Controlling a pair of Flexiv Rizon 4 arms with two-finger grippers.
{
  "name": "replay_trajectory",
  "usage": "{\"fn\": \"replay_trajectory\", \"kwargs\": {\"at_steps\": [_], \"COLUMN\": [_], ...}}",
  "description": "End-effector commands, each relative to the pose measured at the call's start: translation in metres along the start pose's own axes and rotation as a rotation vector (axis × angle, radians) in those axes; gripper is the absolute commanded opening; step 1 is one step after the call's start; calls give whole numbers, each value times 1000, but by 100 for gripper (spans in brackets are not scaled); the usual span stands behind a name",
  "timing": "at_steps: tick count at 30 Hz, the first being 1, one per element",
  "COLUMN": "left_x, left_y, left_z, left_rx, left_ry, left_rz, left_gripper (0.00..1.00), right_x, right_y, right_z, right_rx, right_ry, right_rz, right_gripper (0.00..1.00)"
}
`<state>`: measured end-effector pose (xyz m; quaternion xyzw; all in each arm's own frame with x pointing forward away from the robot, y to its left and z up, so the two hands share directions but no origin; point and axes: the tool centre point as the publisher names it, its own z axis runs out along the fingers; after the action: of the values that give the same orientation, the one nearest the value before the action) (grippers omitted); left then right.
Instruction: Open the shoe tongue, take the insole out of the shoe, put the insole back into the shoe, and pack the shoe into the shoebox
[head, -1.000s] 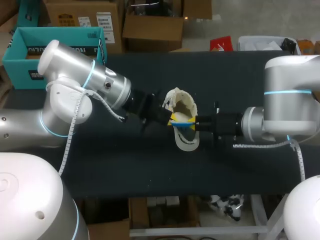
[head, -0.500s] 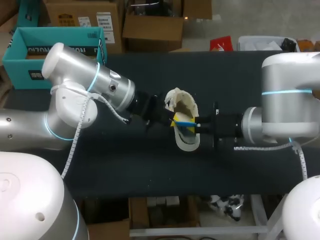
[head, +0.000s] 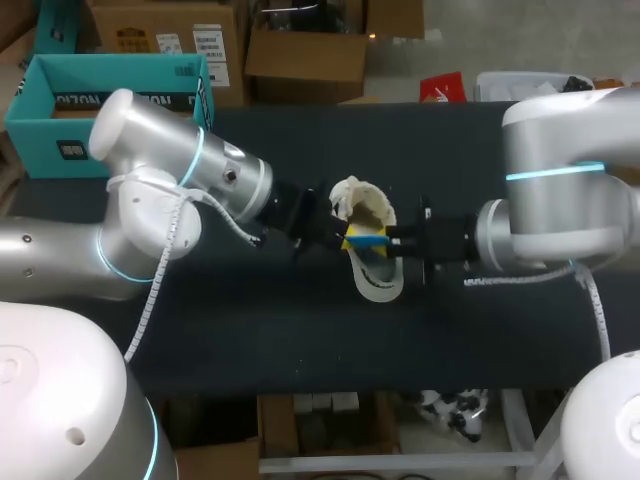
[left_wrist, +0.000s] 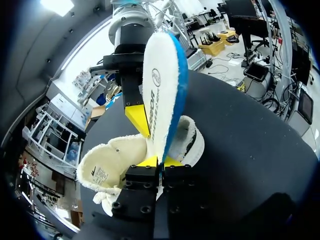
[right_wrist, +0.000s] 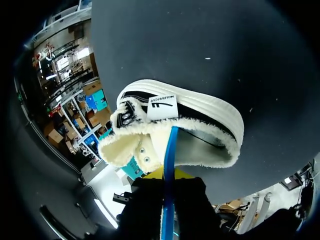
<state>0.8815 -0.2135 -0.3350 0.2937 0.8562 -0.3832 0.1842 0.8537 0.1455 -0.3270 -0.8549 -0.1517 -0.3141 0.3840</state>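
Blue-edged insole (left_wrist: 162, 85) pinched on edge just above the fleece-lined shoe (head: 365, 205) at mid bench (head: 300, 330). Left end effector (left_wrist: 159, 161) clamped on one side edge, right end effector (right_wrist: 167, 175) on the other. Probably best: free one grip, dip the toe end, slide in lengthwise.

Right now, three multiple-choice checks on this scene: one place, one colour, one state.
1. Where is the shoe?
A. held in the air
B. lying on the table
C. hanging off the edge

2. What colour is the insole along its edge?
A. red
B. green
C. blue

3. What is the left claw doing?
A. open, empty
B. shut on the insole
C. shut on the shoe

Answers:
1 B: the shoe rests on the black table, below the insole.
2 C: a blue rim runs beside the white fleece.
3 B: its yellow tips pinch the insole's edge from both sides.
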Motion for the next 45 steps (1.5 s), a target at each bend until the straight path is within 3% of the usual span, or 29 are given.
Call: {"fn": "replay_trajectory", "kwargs": {"at_steps": [1, 17, 21, 23, 28, 29, 30, 31, 32, 35, 36, 37, 38, 39, 40, 41, 42, 45], "left_x": [-5, -9, -2, 1, 6, 6, 6, 5, 4, 4, 4, 4, 5, 5, 5, 6, 6, 5], "left_y": [-1, 8, 0, -4, -16, -18, -20, -22, -23, -25, -25, -25, -25, -25, -25, -24, -24, -22], "left_z": [10, 26, 17, 11, 6, 7, 7, 9, 10, 15, 16, 17, 17, 18, 17, 17, 16, 15], "left_rx": [-2, -24, -16, -7, 11, 13, 13, 12, 8, 1, -1, -4, -7, -9, -12, -15, -17, -22], "left_ry": [0, 6, 7, -5, -27, -31, -34, -35, -35, -32, -31, -31, -31, -32, -33, -36, -37, -42], "left_rz": [-2, -64, -48, -40, -19, -16, -14, -12, -7, -4, -4, -3, -3, -3, -3, -3, -3, -7], "left_gripper": [0, 0, 32, 40, 35, 30, 21, 5, 0, 0, 0, 0, 0, 0, 0, 0, 0, 0], "right_x": [-2, -7, -7, -8, -10, -10, -10, -10, -10, -9, -9, -10, -10, -11, -12, -13, -14, -16], "right_y": [14, 39, 42, 42, 43, 43, 44, 44, 44, 42, 41, 38, 35, 31, 27, 24, 21, 15], "right_z": [8, 13, 12, 11, 8, 8, 8, 9, 9, 7, 5, 3, 1, -3, -6, -10, -13, -20], "right_rx": [27, 23, 26, 26, 25, 26, 27, 29, 31, 38, 34, 30, 27, 18, 4, -3, -10, -31], "right_ry": [14, -10, -9, -8, -6, -6, -7, -8, -8, -6, -4, -3, -2, -1, -4, -5, -8, -18], "right_rz": [5, 30, 33, 34, 37, 36, 36, 35, 35, 32, 29, 27, 26, 22, 18, 15, 14, 13], "right_gripper": [0, 0, 0, 0, 0, 0, 0, 0, 0, 0, 7, 36, 56, 83, 90, 76, 49, 9]}}
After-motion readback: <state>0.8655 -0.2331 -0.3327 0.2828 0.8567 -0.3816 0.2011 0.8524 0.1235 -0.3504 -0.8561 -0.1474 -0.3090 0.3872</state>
